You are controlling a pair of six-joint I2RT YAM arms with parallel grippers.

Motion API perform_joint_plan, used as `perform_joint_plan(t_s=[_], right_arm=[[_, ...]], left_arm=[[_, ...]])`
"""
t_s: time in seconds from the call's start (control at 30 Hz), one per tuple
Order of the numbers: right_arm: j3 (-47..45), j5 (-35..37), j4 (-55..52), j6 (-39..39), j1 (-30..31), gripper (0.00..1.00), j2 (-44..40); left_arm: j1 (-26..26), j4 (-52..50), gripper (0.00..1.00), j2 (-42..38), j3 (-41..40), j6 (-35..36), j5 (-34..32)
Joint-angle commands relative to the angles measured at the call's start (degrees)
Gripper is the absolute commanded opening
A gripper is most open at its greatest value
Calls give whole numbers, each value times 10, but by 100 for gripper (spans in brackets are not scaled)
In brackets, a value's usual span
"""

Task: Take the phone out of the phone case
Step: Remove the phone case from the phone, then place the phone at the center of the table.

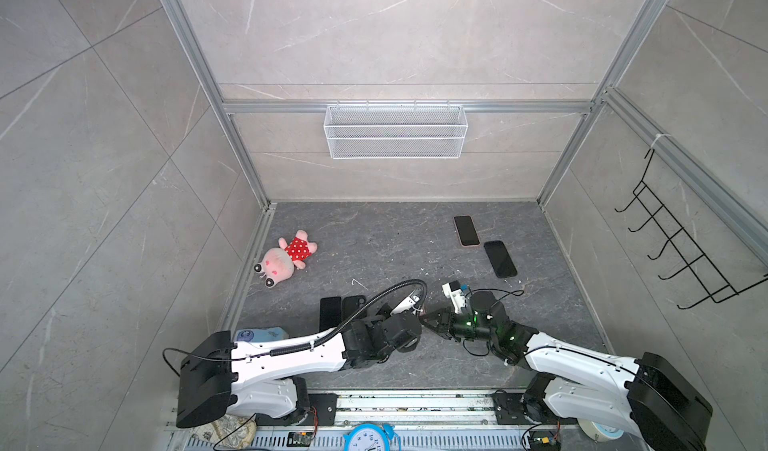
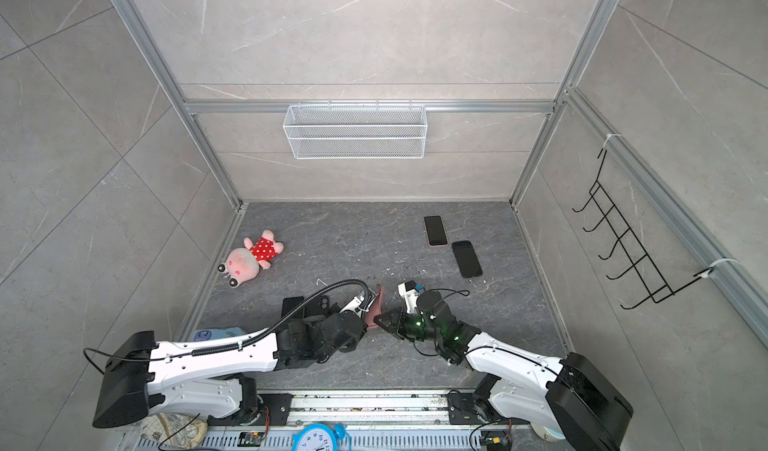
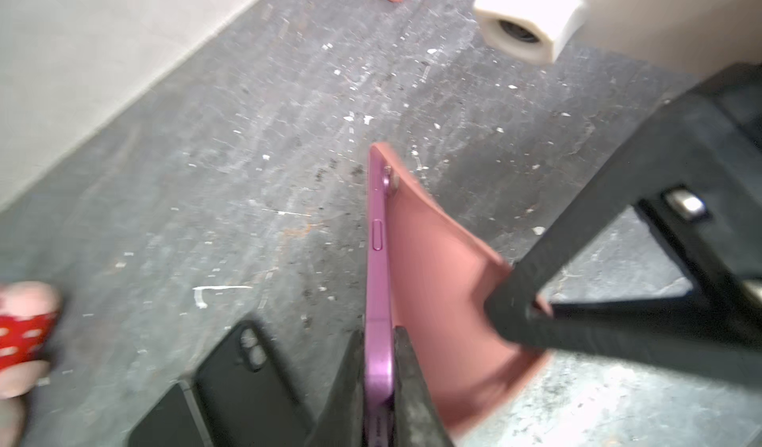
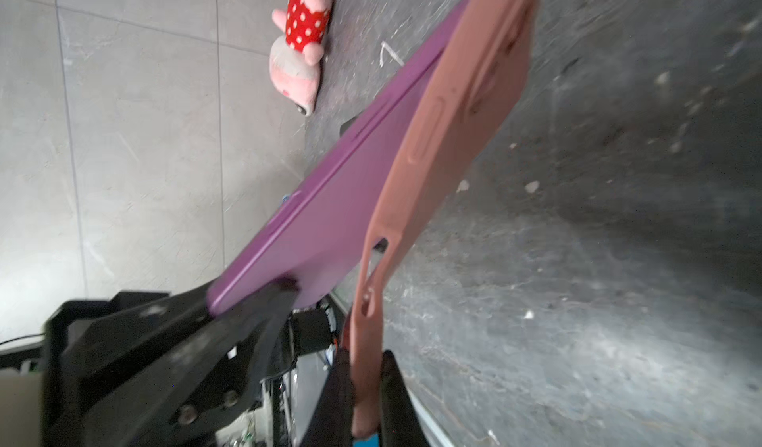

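Note:
A purple phone (image 3: 378,259) is held on edge above the dark floor, and my left gripper (image 3: 378,333) is shut on its near end. A pink phone case (image 3: 437,284) is peeled away from the phone at that end and still wraps its far end. My right gripper (image 4: 365,354) is shut on the loose bottom edge of the case (image 4: 453,107), beside the phone (image 4: 330,202). In a top view the case (image 2: 377,303) shows as a pink sliver between the two wrists, near the front middle of the floor.
A black case (image 3: 243,379) and a dark phone (image 1: 330,311) lie just left of my left wrist. Two more phones (image 1: 466,230) (image 1: 500,258) lie at the back right. A pink plush toy (image 1: 286,257) sits at the left. A wire basket (image 1: 395,131) hangs on the back wall.

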Motion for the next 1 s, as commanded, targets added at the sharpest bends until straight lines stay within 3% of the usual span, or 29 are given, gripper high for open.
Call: perform_joint_plan(t_s=[0.0,0.13,0.27,0.63,0.97], right_arm=[[-16,28,-43,-16,-2,0,13],[-23,46,-67,-30,-8,0,26],[-25,37,-76,-37,-27,0,26],[-3,38,-230,-88,-72,0,-73],[-7,7,-181,-78,-72,0,-43]], left_arm=[[-34,3,0,-53,25,36,-60],[-66,-77,0,-63,54,45,-122],[-77,-152,0,-50,71,23,-139],[-80,-404,0,131,154,-120,-207],[-81,-401,0,238,180,-89,-194]])
